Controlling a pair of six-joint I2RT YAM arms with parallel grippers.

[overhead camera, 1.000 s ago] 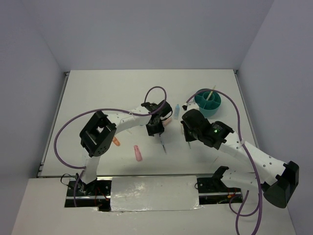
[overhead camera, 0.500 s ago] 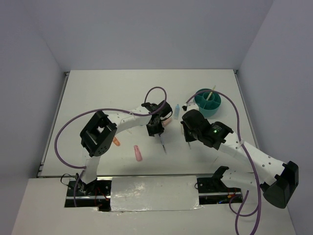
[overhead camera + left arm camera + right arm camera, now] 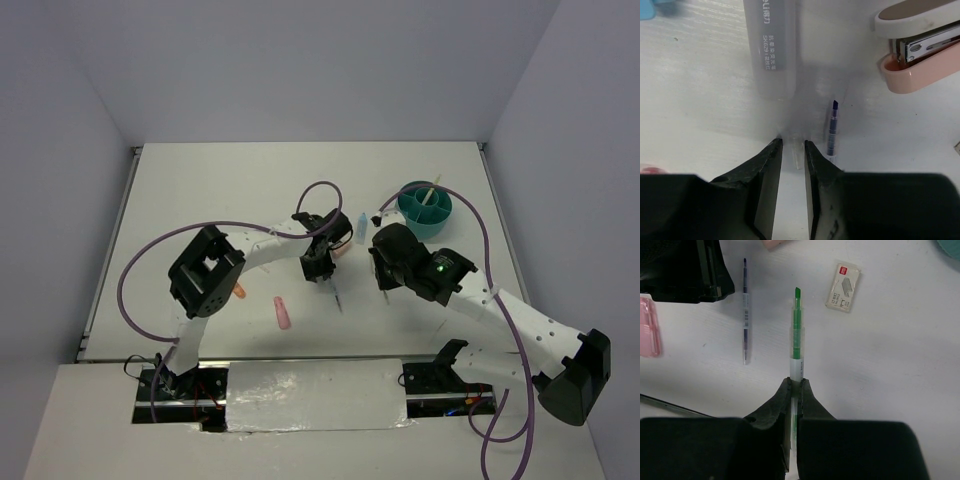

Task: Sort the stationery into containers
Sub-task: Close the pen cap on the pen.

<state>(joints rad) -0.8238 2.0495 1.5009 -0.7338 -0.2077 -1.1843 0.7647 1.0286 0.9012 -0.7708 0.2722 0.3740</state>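
Observation:
My left gripper (image 3: 318, 268) is narrowly open, low over the table. The thin tip of a clear pen (image 3: 771, 45) lies between its jaws and touches neither finger. A thin blue-ink pen (image 3: 832, 130) lies just right of the jaws; it also shows in the top view (image 3: 335, 295) and the right wrist view (image 3: 745, 310). My right gripper (image 3: 384, 276) is shut on a clear pen with green ink (image 3: 797, 330), which points forward from the jaws. The teal organiser (image 3: 412, 218) stands at the back right with a yellow pen (image 3: 430, 193) in it.
A pink stapler (image 3: 920, 45) lies right of the left gripper. A small box of staples (image 3: 842, 287) lies ahead of the right gripper. A pink highlighter (image 3: 283, 312) and an orange one (image 3: 238, 290) lie front left. A blue item (image 3: 362, 228) stands near the organiser.
My left gripper has moved slightly down. The right arm and the green pen have not visibly moved.

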